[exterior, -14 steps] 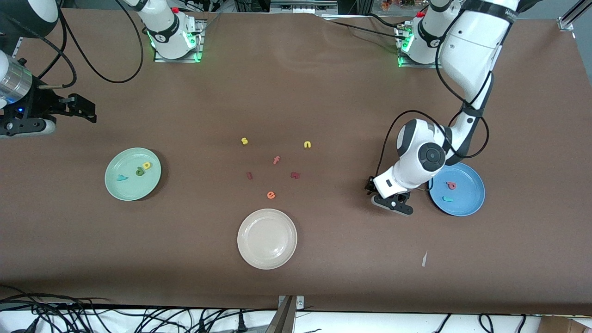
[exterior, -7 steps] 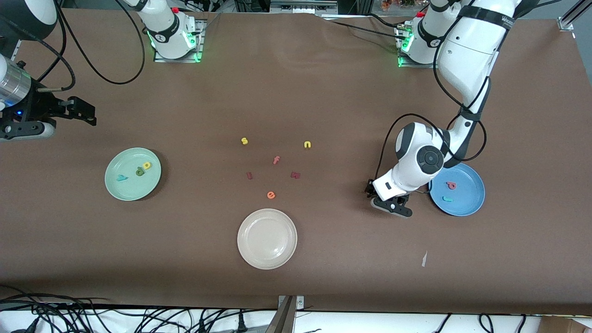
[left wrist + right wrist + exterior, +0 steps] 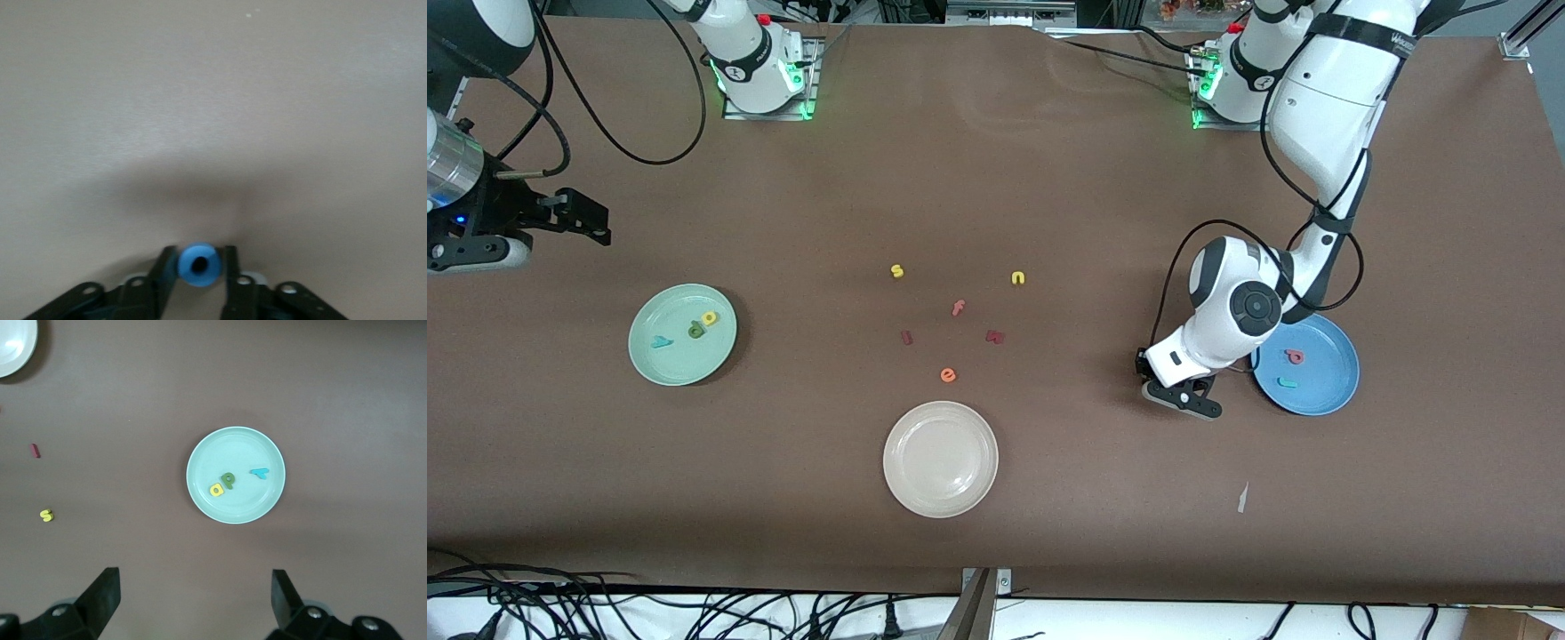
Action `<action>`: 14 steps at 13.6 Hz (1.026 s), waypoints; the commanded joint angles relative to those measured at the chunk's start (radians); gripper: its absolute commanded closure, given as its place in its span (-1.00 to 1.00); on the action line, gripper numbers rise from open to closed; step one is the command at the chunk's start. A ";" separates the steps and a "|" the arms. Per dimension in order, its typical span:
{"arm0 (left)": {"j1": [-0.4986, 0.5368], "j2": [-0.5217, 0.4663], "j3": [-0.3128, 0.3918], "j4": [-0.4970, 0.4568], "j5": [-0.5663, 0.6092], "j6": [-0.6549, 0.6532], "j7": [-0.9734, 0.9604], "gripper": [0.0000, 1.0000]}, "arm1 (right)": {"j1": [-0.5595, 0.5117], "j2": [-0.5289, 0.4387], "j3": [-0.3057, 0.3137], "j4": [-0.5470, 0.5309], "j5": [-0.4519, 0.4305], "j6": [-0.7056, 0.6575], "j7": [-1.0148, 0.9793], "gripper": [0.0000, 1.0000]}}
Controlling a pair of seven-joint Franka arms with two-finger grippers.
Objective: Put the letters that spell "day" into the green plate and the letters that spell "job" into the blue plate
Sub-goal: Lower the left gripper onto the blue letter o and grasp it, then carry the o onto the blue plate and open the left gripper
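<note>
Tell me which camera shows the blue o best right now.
The left wrist view: the blue o sits pinched in the left gripper. In the front view the arm hides it; the right wrist view misses it.

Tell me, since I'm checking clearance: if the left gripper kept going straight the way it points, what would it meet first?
Most likely the bare brown table. The left gripper, shut on the blue o, points down beside the blue plate; its height above the table is unclear.
</note>
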 commanded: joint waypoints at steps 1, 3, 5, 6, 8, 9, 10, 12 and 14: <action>-0.006 -0.008 0.017 -0.002 0.014 0.002 0.016 0.59 | 0.015 0.015 0.006 0.034 0.015 -0.025 0.007 -1.00; 0.012 -0.040 0.017 -0.017 0.014 -0.004 0.021 0.59 | 0.016 0.013 0.007 0.036 0.012 -0.026 0.007 -1.00; 0.057 -0.123 0.016 -0.057 0.015 -0.059 0.034 0.53 | 0.015 0.013 0.006 0.042 0.011 -0.025 0.008 -1.00; 0.097 -0.172 0.016 -0.078 0.017 -0.105 0.042 0.48 | 0.015 0.015 0.006 0.042 0.014 -0.025 0.010 -1.00; 0.185 -0.250 0.007 -0.127 0.017 -0.165 0.127 0.43 | 0.013 0.015 0.004 0.042 0.014 -0.025 0.010 -1.00; 0.222 -0.284 0.007 -0.166 0.017 -0.168 0.193 0.41 | 0.013 0.015 0.004 0.042 0.012 -0.025 0.010 -1.00; 0.255 -0.313 0.007 -0.199 0.017 -0.168 0.246 0.42 | 0.013 0.015 0.004 0.042 0.012 -0.025 0.010 -1.00; 0.311 -0.355 0.007 -0.259 0.015 -0.168 0.315 0.24 | 0.013 0.015 0.004 0.040 0.012 -0.025 0.010 -1.00; 0.338 -0.384 0.007 -0.308 0.014 -0.168 0.300 -1.00 | 0.013 0.015 0.004 0.040 0.012 -0.025 0.010 -1.00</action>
